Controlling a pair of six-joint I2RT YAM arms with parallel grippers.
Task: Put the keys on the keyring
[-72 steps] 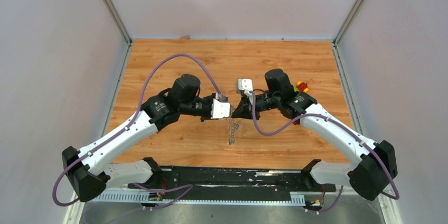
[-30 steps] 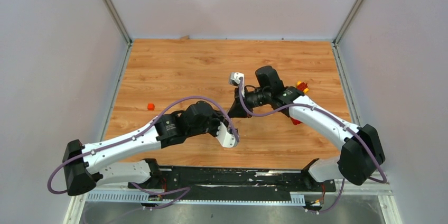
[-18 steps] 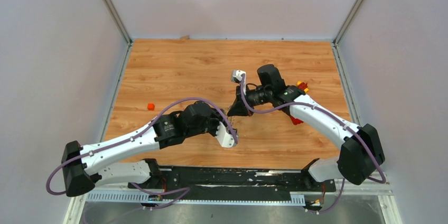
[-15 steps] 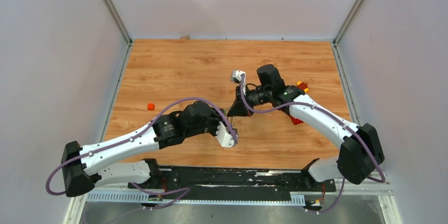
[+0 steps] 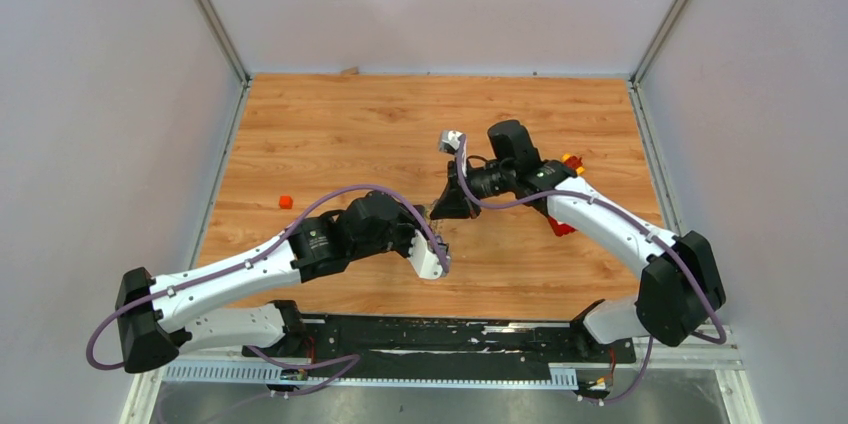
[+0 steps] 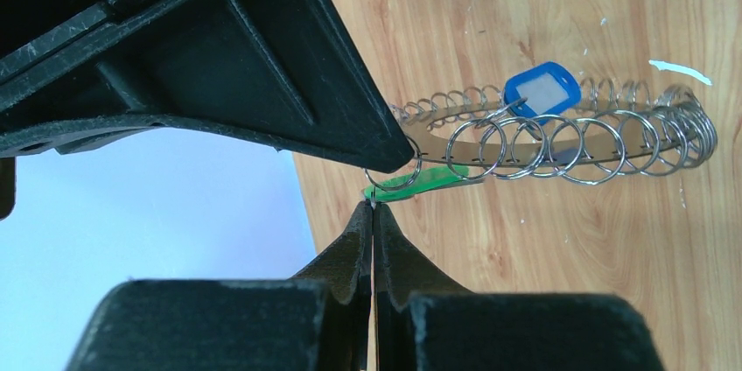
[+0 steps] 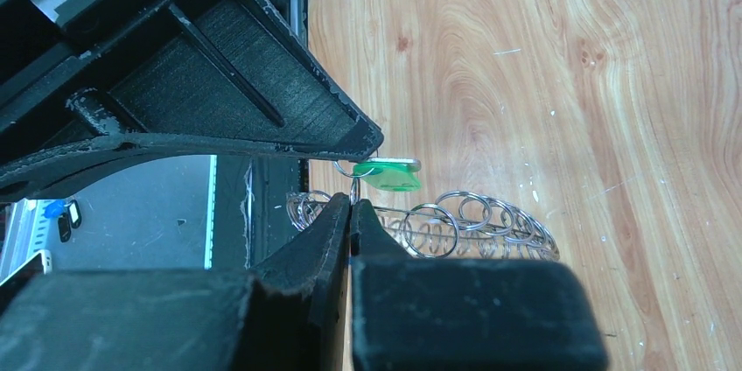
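Two keys in view: one green key (image 6: pixel 416 184) and one blue key (image 6: pixel 542 91). The blue one has a white label window, but any writing on it is too small to read. There's one keyring (image 6: pixel 490 149), with loads of small wire loops fanned round it, too overlapped to count properly. It's up off the tabletop (image 5: pixel 350 134) between the two arms. The left claw (image 6: pixel 372 211) is pinched tight on the little loop of the green key, right at the keyring's near end. The right claw (image 7: pixel 350 206) is pressed together too and looks clamped on the keyring's edge. The blue key sits at the far rim among the loops. One orange bit (image 5: pixel 285 201) lies off to the left.
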